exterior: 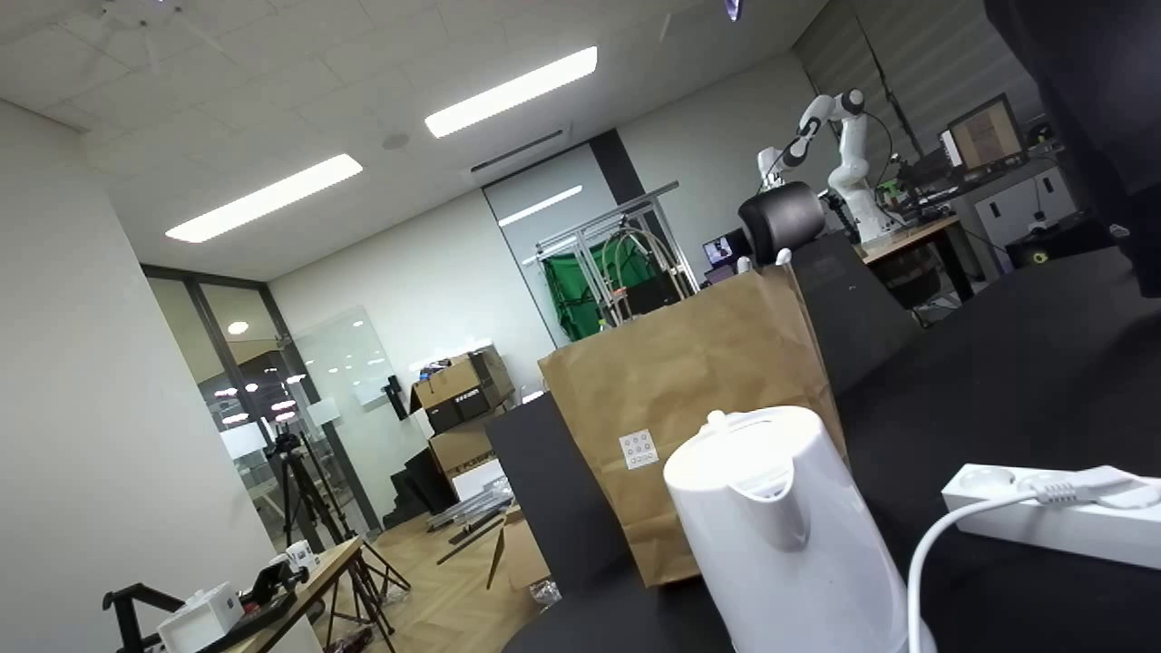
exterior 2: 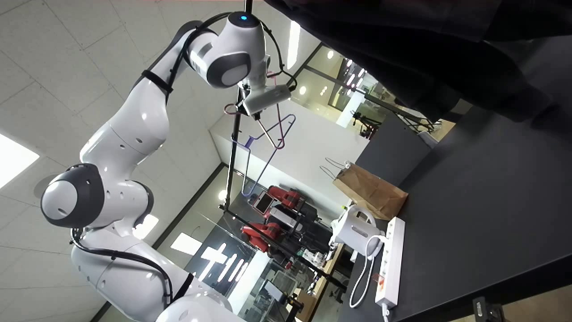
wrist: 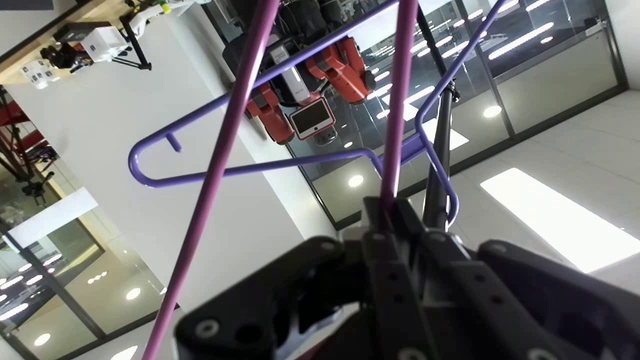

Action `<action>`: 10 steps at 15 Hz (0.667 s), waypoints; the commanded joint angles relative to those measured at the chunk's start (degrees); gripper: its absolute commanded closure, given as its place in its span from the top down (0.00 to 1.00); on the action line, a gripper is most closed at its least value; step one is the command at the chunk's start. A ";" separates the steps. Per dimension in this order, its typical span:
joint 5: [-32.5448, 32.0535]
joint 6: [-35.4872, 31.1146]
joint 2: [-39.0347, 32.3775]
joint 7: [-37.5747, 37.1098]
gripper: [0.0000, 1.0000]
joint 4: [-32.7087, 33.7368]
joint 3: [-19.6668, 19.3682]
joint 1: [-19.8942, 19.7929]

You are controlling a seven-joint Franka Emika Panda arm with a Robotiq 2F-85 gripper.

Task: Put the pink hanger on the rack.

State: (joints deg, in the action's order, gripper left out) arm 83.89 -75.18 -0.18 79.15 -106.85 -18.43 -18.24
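So, your pink hanger [wrist: 398, 100] is pinched tight by one bar in your gripper [wrist: 389, 212], right by the rack [exterior 2: 229, 179]. Grasping and carrying look done; you can't tell whether it's hooked on, so seating and release likely remain. A purple hanger [wrist: 300, 161] hangs on the rack.

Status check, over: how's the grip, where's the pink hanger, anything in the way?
Gripper shut on pink hanger. Near black rack bar; can't tell if hooked over. Purple hanger close by, could snag.
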 commanded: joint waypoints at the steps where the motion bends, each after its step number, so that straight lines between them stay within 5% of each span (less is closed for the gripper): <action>1: 1.57 1.53 -1.40 -3.41 0.02 3.54 -0.39 -0.50; 10: 3.31 1.28 -4.28 -7.41 0.02 5.95 -0.46 -1.05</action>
State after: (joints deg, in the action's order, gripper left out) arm 86.60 -75.10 -2.23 76.31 -104.22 -18.61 -18.82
